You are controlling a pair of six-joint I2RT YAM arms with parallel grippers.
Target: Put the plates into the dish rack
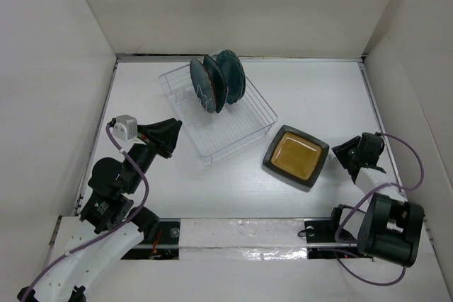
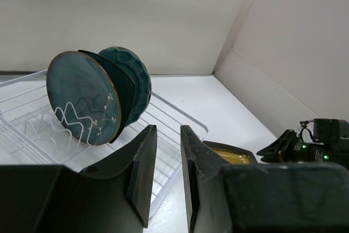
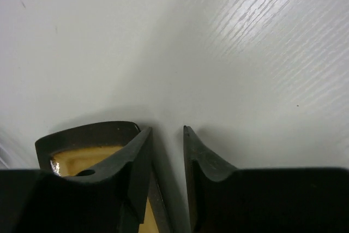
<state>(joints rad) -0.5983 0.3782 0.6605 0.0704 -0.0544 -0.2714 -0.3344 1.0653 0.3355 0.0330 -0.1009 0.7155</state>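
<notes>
Just beside the right corner of the black-rimmed amber square plate (image 1: 296,157), the right gripper (image 1: 338,151) has its jaws narrowly apart; they do not pinch the rim. The plate lies flat on the white table (image 1: 318,97), just right of the white wire dish rack (image 1: 241,139). At least three teal plates (image 1: 216,79) stand on edge there, held upright by the ribs. The left gripper (image 1: 177,124) hangs at the rack's left, slightly parted and empty, likely out of the way. The right wrist view shows the rim beside one finger. Only the left wrist view clearly shows the front plate's flower motif.
</notes>
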